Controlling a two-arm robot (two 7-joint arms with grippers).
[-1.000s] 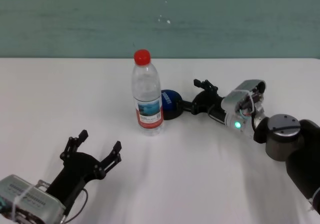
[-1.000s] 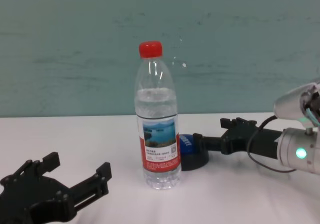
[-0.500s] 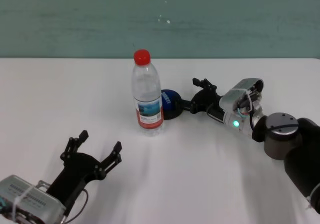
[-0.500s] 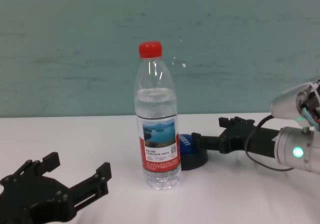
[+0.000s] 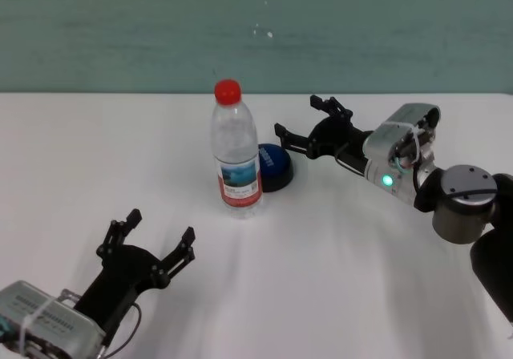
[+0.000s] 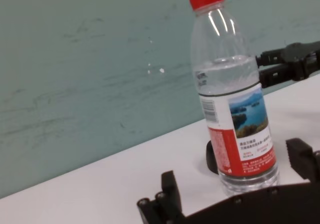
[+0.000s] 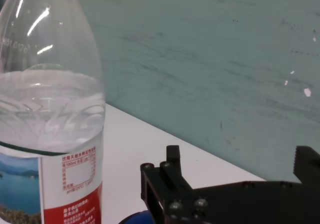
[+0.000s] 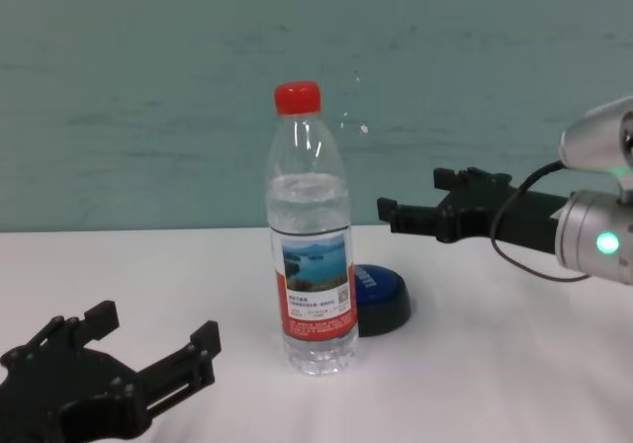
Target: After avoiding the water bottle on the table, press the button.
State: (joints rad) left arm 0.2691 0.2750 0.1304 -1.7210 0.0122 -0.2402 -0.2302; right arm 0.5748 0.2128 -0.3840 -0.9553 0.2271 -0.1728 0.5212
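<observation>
Left gripper [image 5: 157,238] parked at the table's [image 5: 321,279] near edge, fingers spread.
Farther back the water bottle [image 5: 236,155] stands upright with the button [image 5: 275,167] just behind it; the right gripper [image 5: 306,123] hovers above the button, fingers apart, not touching.

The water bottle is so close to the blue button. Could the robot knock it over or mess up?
Maybe. The water bottle stands upright right beside the button, on its left side, so a sideways swing of the open right gripper hovering above might tip it. The gripper also sits a little behind and right of the button, so it could come down on the rim. The left gripper rests far away.
</observation>
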